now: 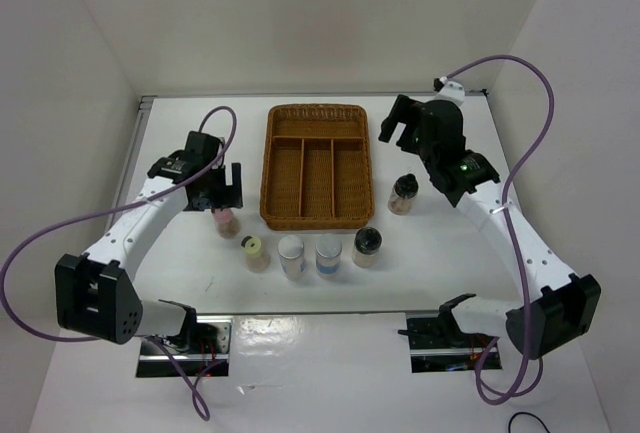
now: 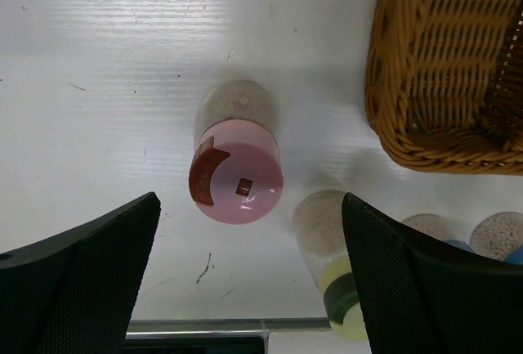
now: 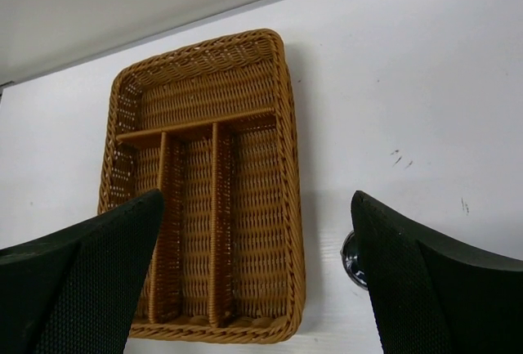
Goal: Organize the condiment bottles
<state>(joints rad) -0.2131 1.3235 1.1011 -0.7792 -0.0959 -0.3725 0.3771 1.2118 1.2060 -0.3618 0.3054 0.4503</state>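
- Standing outside the wicker tray (image 1: 318,165), all six condiment bottles (image 1: 328,256) are on the bare counter (image 1: 180,283). Its compartments look empty, so sorting seems not yet begun.
- Four line up between the tray and the near edge: yellow-lidded bottle (image 1: 256,252), silver-lidded bottle (image 1: 291,255), blue-labelled bottle (image 1: 328,252), black-lidded bottle (image 1: 367,247).
- The second black-lidded bottle (image 1: 403,193) stands alone toward the right edge.
- The left tool (image 2: 249,231) hangs spread wide and empty over the pink-lidded bottle (image 2: 237,172), toward the left edge; probably the first pick.
- The right tool (image 3: 257,239) is also spread and empty, toward the far edge.
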